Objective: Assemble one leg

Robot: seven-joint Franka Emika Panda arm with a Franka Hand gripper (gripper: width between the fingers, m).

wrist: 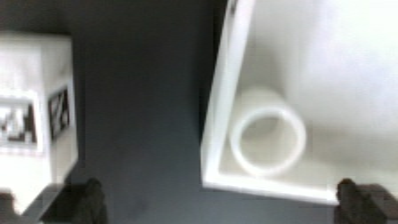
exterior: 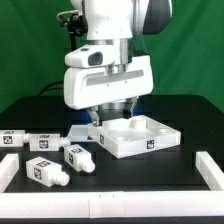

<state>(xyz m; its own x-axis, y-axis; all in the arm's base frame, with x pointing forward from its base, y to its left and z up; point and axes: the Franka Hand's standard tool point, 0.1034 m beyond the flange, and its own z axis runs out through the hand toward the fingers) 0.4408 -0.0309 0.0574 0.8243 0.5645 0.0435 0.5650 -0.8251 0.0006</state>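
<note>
Several white legs with black-and-white tags lie on the black table at the exterior view's left; one (exterior: 78, 153) is nearest the middle and another (exterior: 45, 171) is nearest the front. The large white square tray-like piece (exterior: 140, 137) sits right of them. My gripper (exterior: 114, 110) hangs low over the tray piece's left corner, its fingers showing below the white hand. In the wrist view my gripper (wrist: 222, 205) is open and empty, with one dark fingertip (wrist: 80, 200) on each side, one by a tagged leg and the other over the tray piece's edge. A tagged leg (wrist: 36, 110) lies on one side and the tray piece's corner with a round hole (wrist: 267, 140) on the other.
A low white rail (exterior: 205, 172) runs along the table's front and right sides. Another small white piece (exterior: 84, 128) lies just left of the tray piece, under the hand. A green wall stands behind the arm.
</note>
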